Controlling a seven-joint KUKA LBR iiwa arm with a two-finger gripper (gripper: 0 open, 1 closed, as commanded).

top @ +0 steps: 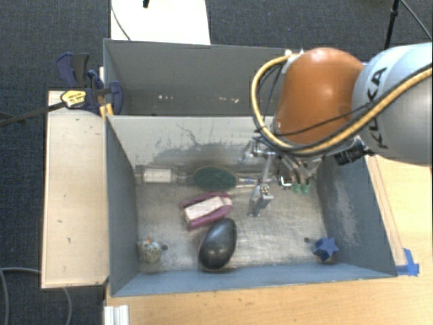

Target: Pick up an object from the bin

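The pincer (260, 199) hangs low in the grey bin (127, 181), just right of a pink block (206, 209) and a dark green oval (215, 178). Whether it is open or closed cannot be told.

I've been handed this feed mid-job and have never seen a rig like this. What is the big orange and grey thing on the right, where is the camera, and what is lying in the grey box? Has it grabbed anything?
There is one camera, looking down into the box from above and a little to one side. The big shape is a robot arm reaching in from the right. The orange dome is a cover on its wrist, and its gripper hangs below it.

The grey box is a metal bin. Along the back lie a small clear bottle and a dark green oval. Further forward are a pink and whitish piece, a dark egg-shaped lump, a small speckled ball and, at the front right, a blue star-like piece.

The gripper is just right of the green oval. I cannot tell whether it holds anything.
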